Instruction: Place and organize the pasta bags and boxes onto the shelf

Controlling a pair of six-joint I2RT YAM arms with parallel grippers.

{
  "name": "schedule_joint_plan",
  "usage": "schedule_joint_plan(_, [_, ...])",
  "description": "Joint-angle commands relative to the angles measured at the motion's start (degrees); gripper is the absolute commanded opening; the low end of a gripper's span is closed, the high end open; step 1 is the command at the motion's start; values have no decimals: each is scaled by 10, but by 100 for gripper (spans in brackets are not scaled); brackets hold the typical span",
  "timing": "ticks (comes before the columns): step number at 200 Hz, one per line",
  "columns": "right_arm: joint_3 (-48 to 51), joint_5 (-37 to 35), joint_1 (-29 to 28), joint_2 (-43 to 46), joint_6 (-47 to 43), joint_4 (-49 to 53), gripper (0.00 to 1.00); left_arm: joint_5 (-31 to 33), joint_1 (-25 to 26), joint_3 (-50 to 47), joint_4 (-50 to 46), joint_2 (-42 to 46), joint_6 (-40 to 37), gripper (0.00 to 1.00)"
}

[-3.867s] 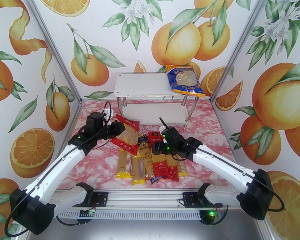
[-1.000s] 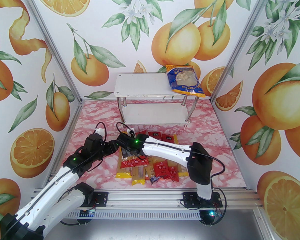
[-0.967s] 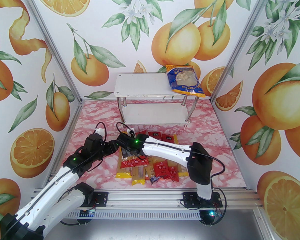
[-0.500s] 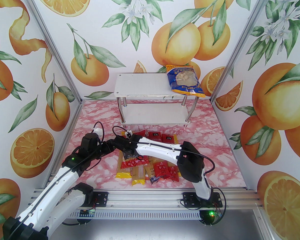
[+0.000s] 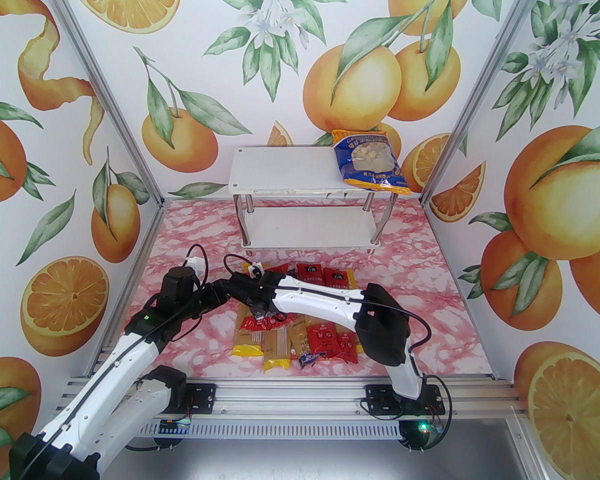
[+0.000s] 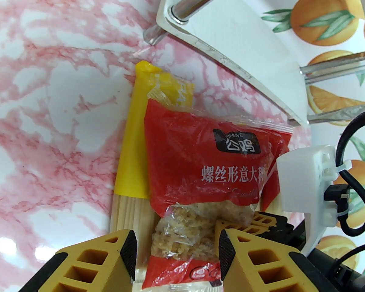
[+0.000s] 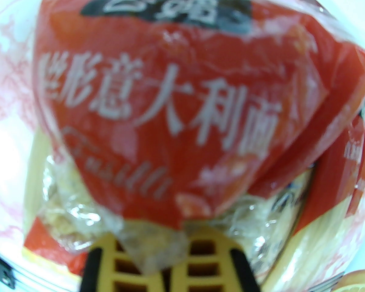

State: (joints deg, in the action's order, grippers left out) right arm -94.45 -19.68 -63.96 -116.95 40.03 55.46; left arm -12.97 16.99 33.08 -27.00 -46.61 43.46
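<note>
Desk: Far left, what is the left gripper point(image 6: 175, 240) doing?
Photographer: Its yellow fingers stand apart on either side of the red bag point(image 6: 200, 163). Whether they press it, I cannot tell. The bag lies across a yellow spaghetti pack point(image 6: 133, 163) on the pink-marbled worktop point(image 5: 190, 228).
Desk: And the right gripper point(image 7: 173, 228)?
Photographer: Pinched together on the same bag's clear film, its arm reaching in from the right.
Desk: Further right?
Photographer: Long packs point(image 5: 325, 340) lie side by side on the worktop, near the front of the shelf point(image 5: 280, 168) — a blue bag point(image 5: 372, 163) sits at the right end of its top board.
</note>
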Motion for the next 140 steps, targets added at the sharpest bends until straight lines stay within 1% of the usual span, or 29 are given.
schedule_joint_plan(1, [35,34,14,6,-17,55,0,-12,-5,-7,26,-2,-3,46])
schedule_joint_plan(26, [60,48,17,66,-50,-17,0,-11,-4,-6,27,-4,-7,42])
schedule_joint_plan(49, [70,52,21,128,-76,-63,0,-5,-5,-3,21,-5,-13,40])
schedule_joint_plan(93, [45,27,24,209,-125,-75,0,6,-4,1,20,-6,-13,40])
schedule_joint_plan(140, [27,11,27,283,-145,-65,0,18,-4,11,16,-16,-21,40])
